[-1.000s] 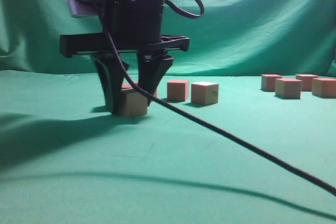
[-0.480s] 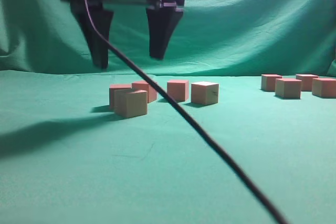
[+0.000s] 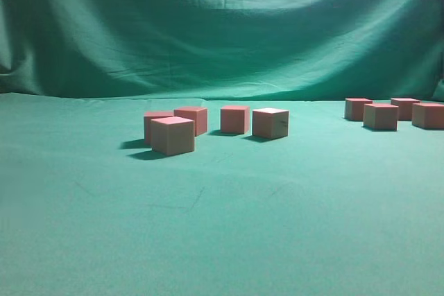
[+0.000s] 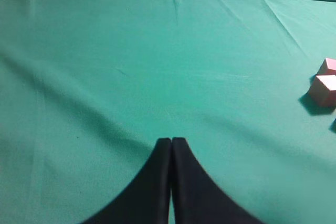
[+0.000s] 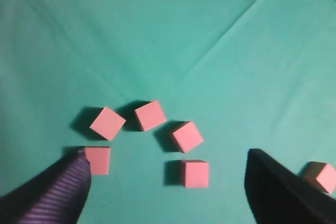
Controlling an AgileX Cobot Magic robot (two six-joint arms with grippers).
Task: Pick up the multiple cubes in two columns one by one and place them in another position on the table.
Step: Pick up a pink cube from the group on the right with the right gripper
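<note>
Moved: right arm and its cable are gone from the exterior view; it was parked over the left cube bunch a second ago, cubes stayed put.
Left gripper [image 4: 171,142]: black fingers pressed together, holding nothing, hanging over bare cloth.
Left bunch: five small matte pink-red foam cubes [image 3: 173,135] loosely grouped on the wrinkled teal-green cloth table [image 3: 222,240], nearest one just in front of another.
Right bunch: four more cubes [image 3: 381,116] well apart, far right.
Right gripper [image 5: 167,182]: jaws spread wide, empty, high above the five.
</note>
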